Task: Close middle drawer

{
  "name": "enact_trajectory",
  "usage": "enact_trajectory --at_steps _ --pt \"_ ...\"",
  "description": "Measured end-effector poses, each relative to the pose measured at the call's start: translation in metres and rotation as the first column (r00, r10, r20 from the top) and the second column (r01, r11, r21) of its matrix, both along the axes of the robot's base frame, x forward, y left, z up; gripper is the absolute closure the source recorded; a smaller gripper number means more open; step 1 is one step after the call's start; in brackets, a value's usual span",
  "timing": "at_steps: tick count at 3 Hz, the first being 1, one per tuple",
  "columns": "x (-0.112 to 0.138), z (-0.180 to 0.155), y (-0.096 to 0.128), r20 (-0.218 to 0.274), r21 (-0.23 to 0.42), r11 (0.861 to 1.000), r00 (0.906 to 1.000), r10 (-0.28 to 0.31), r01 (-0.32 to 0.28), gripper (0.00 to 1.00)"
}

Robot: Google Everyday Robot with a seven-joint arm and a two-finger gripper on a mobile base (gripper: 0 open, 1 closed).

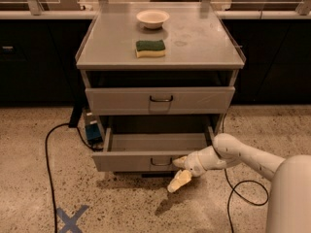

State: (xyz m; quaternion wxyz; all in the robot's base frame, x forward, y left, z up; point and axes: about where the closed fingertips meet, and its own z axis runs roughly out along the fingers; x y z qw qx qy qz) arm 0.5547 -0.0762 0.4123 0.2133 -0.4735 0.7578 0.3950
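Observation:
The middle drawer (131, 161) is a shallow grey drawer with a small dark wire handle (160, 163). It stands pulled out and looks empty inside. My gripper (178, 173) is at the right half of the drawer's front panel, just right of the handle. Its fingers are spread: the upper fingertip (180, 162) is at the panel and the lower one (176, 182) points down toward the floor. It holds nothing. The taller-fronted top drawer (160, 100) sits above. The lowest drawer is hidden beneath the open one.
A white bowl (152, 18) and a green-and-yellow sponge (150, 48) lie on the cabinet top (204, 42). A black cable (47, 154) runs over the floor at left by a blue box (92, 130). A blue tape cross (70, 219) marks the floor. Another cable (243, 193) loops at right.

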Motion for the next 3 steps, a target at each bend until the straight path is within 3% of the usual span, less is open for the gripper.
enact_trajectory --at_steps 1,3 --pt "0.0363 0.0120 0.0056 0.029 0.040 0.999 0.9995 -0.014 0.013 0.00" --pt "0.0406 0.0109 0.0038 0.008 0.043 0.999 0.9997 -0.021 0.020 0.00"
